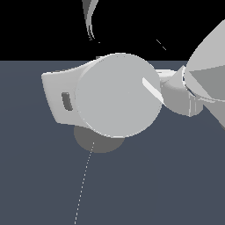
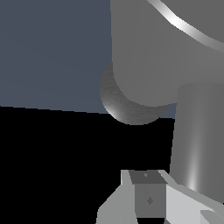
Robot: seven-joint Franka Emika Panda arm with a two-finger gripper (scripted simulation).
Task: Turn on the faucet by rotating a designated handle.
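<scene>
The arm [image 1: 116,94] fills the middle of the exterior view, its flat round end turned straight toward the camera, with a darker rounded base [image 1: 97,140] showing just below it on the blue-grey floor [image 1: 39,184]. The handle [image 1: 152,91] can't be made out in the exterior view, and the arm's white bulk crowds in on the right side. In the wrist view the camera sits very close under a grey cylinder [image 2: 144,52]; a bright band [image 2: 183,25] crosses its far edge, and the dark base [image 2: 124,107] bulges out beside it. The gripper [image 2: 148,201] shows only as white and grey blocks at the frame's edge, near a broad grey column [image 2: 192,135], and I cannot tell whether its fingers are apart or together, nor whether they touch the handle. My guess is that it is lining up beside the handle to push it round.
</scene>
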